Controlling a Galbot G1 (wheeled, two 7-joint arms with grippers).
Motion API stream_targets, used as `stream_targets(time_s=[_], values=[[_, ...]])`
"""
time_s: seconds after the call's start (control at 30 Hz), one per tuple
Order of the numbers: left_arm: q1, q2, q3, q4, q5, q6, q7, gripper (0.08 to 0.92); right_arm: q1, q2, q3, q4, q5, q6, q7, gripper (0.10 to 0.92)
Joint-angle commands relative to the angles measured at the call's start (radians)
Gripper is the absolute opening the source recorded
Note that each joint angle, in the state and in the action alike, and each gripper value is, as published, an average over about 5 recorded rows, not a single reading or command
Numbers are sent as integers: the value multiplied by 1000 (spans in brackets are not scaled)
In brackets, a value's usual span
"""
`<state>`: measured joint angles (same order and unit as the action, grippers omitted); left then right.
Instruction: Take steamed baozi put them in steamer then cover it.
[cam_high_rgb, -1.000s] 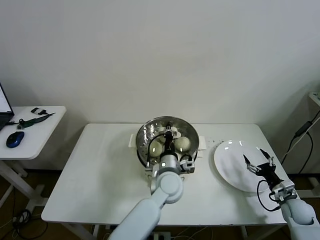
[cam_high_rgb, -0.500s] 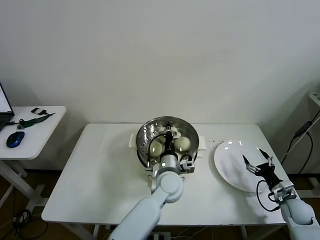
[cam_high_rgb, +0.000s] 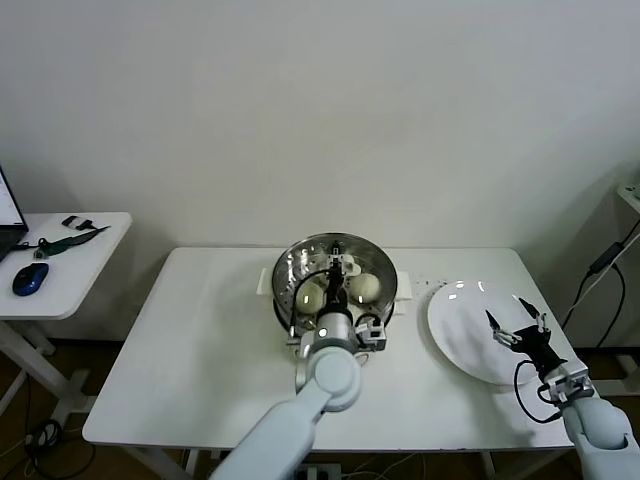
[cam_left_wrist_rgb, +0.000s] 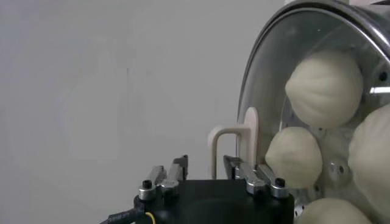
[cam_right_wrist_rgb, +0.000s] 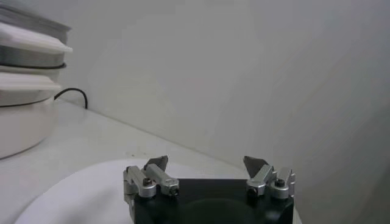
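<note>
Basically near the end; baozi (cam_left_wrist_rgb: 323, 88) seen loaded in the steamer (cam_high_rgb: 338, 262), at least three visible through the glass in the left wrist view, two clearly in the head view; fourth not confirmed, likely hidden under the arm; white plate (cam_high_rgb: 462, 345) at about 3 o'clock from the steamer, well apart from it, bare of buns.

Cover (cam_left_wrist_rgb: 268, 91) looked already seated on the steamer rim; clear glass with metal edge over the buns, white handle (cam_left_wrist_rgb: 234, 146) standing up at its centre; judged: lid placement done or in its last instant, only release and retreat left; full seating all round the rim not verifiable from these views.

Left gripper (cam_high_rgb: 341, 268) sat over the steamer centre, arm coming in from 6 o'clock; fingers (cam_left_wrist_rgb: 250, 172) spread a little, straddling the cover handle, one each side; a visible gap on at least one side, so read as let go or barely touching, not clamped; contact on the far side impossible to tell.

Right gripper (cam_high_rgb: 518, 330) parked over the plate's 3 o'clock edge, near the table (cam_high_rgb: 200, 340) corner; fingers (cam_right_wrist_rgb: 157, 172) spread wide, holding nothing, touching nothing visible.

Remaining, as judged: draw left gripper level back off the handle without dragging the lid; check lid sits flat.
</note>
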<state>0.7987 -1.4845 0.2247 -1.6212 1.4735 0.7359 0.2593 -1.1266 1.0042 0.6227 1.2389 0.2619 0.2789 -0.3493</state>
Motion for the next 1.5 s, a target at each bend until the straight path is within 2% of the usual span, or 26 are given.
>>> stream_targets(time_s=[0.03, 0.27, 0.4, 0.57, 0.7, 0.87, 0.97, 1.13, 1.27, 1.5], values=[[41, 73, 8, -171, -29, 50, 46, 501, 3, -1, 0, 1, 0, -11, -1, 823], [113, 138, 11, -308, -58, 50, 54, 700, 1, -4, -1, 23, -21, -61, 12, 823], [173, 192, -10, -383, -101, 50, 31, 793, -1, -5, -4, 48, -28, -98, 34, 823], [277, 273, -102, -498, -267, 38, -76, 822, -15, -6, -2, 88, -8, -118, 48, 823], [363, 296, -249, -574, -518, -64, -206, 823, -49, 2, 16, 136, 33, -125, 48, 823], [505, 241, -486, -602, -865, -317, -350, 823, -91, 19, 40, 197, 54, -134, 59, 823], [595, 195, -633, -604, -1153, -460, -387, 823, -111, 29, 48, 230, 63, -147, 66, 823], [674, 142, -804, -578, -1446, -613, -406, 823, -130, 45, 48, 269, 64, -158, 72, 823], [697, 104, -908, -500, -1569, -698, -393, 823, -142, 60, 45, 290, 64, -157, 70, 823], [745, 68, -951, -381, -1642, -809, -332, 823, -164, 70, 46, 316, 65, -151, 73, 823]])
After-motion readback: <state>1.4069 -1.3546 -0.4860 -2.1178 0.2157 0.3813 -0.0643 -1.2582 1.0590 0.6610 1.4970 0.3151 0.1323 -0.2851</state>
